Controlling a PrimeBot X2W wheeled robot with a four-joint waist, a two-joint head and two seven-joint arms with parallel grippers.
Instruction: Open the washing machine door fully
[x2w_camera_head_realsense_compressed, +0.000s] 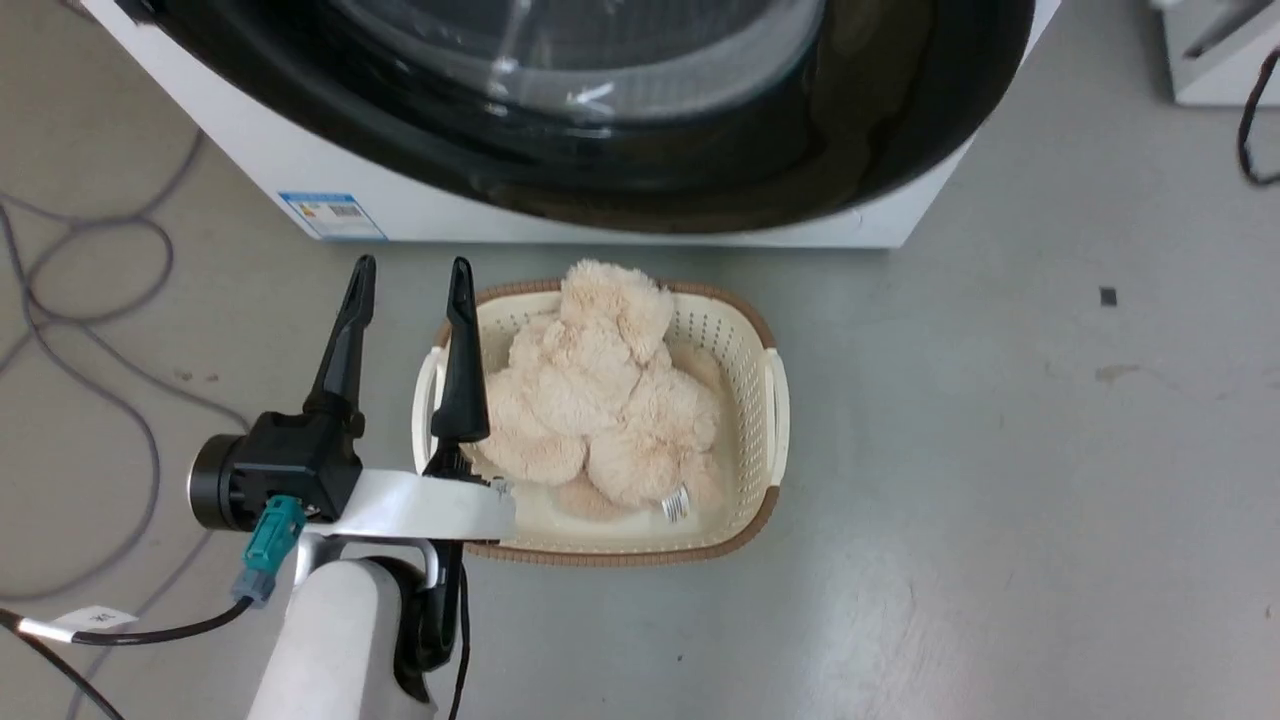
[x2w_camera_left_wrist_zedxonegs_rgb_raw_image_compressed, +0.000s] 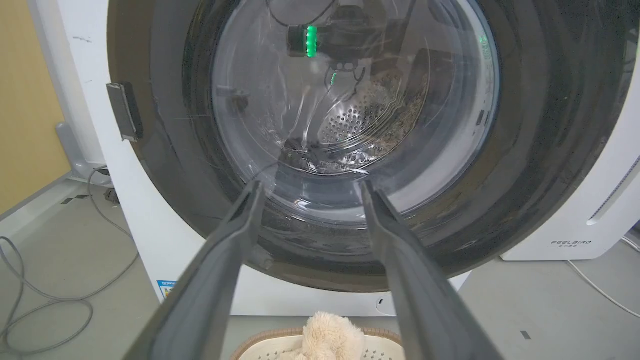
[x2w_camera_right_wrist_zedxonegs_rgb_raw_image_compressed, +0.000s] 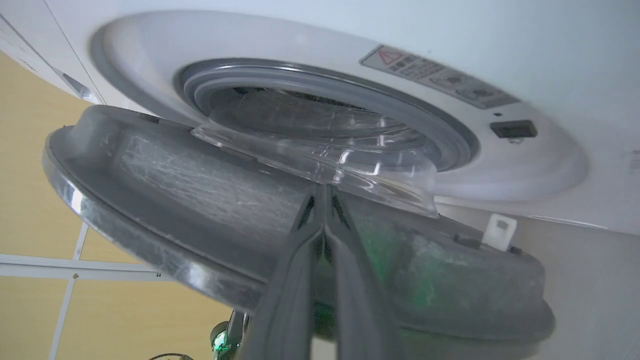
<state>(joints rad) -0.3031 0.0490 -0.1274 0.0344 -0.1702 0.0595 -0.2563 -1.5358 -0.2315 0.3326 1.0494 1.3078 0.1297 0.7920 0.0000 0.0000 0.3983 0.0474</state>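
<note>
The washing machine (x2w_camera_head_realsense_compressed: 250, 140) stands on the grey floor (x2w_camera_head_realsense_compressed: 1000, 450), and its door (x2w_camera_head_realsense_compressed: 700, 170), the big glossy black disc, hangs ajar, swung a little way off the front. From the right wrist view there is a gap between the door's grey inner side (x2w_camera_right_wrist_zedxonegs_rgb_raw_image_compressed: 200, 190) and the rubber ring (x2w_camera_right_wrist_zedxonegs_rgb_raw_image_compressed: 310, 80) round the drum mouth, with the clear glass bowl (x2w_camera_right_wrist_zedxonegs_rgb_raw_image_compressed: 320, 155) bulging toward that opening. The right gripper (x2w_camera_right_wrist_zedxonegs_rgb_raw_image_compressed: 324, 192) has its two fingers pressed tight together, holding nothing, with the tips up at the door's inner side just under the bowl; I cannot tell whether they touch it. The left gripper (x2w_camera_head_realsense_compressed: 412, 268) has its fingers spread wide and empty, pointing at the door's outer face, clear of it. On the floor just before the washer's bottom front edge sits a cream basket (x2w_camera_head_realsense_compressed: 745, 395) holding a fluffy beige plush toy (x2w_camera_head_realsense_compressed: 600, 400); the left gripper hangs above the basket's left rim. Grey cables (x2w_camera_head_realsense_compressed: 90, 300) trail over the floor at the left.
</note>
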